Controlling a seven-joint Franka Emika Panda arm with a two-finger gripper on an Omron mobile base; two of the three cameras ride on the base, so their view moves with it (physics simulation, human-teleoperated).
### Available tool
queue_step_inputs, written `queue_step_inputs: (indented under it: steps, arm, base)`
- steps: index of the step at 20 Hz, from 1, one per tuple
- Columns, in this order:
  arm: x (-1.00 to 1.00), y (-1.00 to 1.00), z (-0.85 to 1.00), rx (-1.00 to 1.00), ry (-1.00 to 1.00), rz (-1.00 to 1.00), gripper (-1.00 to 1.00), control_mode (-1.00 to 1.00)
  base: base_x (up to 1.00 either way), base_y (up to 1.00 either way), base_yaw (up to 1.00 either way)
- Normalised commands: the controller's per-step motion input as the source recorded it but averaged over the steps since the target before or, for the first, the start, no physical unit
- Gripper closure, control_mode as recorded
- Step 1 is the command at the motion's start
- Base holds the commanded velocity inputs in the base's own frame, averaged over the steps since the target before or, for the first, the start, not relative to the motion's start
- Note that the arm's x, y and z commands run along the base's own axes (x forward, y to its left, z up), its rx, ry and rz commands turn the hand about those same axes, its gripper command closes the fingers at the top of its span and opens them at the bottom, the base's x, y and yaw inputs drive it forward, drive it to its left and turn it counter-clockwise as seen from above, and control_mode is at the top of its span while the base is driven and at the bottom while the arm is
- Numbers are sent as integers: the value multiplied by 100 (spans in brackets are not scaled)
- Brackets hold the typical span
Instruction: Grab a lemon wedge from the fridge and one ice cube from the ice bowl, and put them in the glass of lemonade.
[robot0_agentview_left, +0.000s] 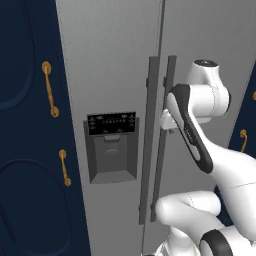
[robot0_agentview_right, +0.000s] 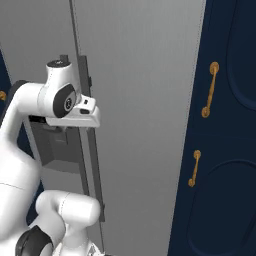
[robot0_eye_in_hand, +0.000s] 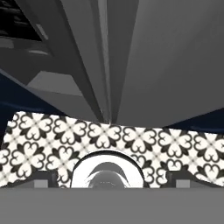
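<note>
Grey steel fills the scene: the fridge (robot0_agentview_left: 115, 65), tall with two doors, both shut, stands directly ahead of the robot. Two dark vertical bar handles (robot0_agentview_left: 154, 135) run side by side along the seam between the doors. On the left door sits a black dispenser panel (robot0_agentview_left: 111, 123) with a recessed grey bay beneath it. Navy cabinets (robot0_agentview_left: 25, 150) with gold handles (robot0_agentview_left: 49, 89) flank the fridge on the left, and more navy cabinet doors (robot0_agentview_right: 225, 150) with gold handles stand to its right in the right base view.

The white arm rises from below and bends toward the door seam. Its hand (robot0_agentview_right: 84, 114) is well short of the bar handles, at about the height of the dispenser panel. From the left base view the hand is mostly hidden behind the arm's forearm.

The hand view looks down along the fridge front, with the handles and door seam running away toward a black-and-white patterned floor (robot0_eye_in_hand: 175, 144) far below. The two dark finger tips (robot0_eye_in_hand: 41, 178) sit far apart at the bottom corners, so the jaws are released and hold nothing.
</note>
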Motion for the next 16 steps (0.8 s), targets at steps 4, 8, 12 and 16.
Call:
queue_step_inputs:
  steps: [4,8,12,16]
  arm:
    - [-33,0,-2,0,0,0,-100,-100]
    - [-9,0,0,0,0,0,-100,100]
    - [0,0,0,0,0,0,-100,100]
    - [0,0,0,0,0,0,-100,100]
  base:
    - [0,0,0]
    - [-17,1,2]
    - [-87,53,50]
    - [-24,86,83]
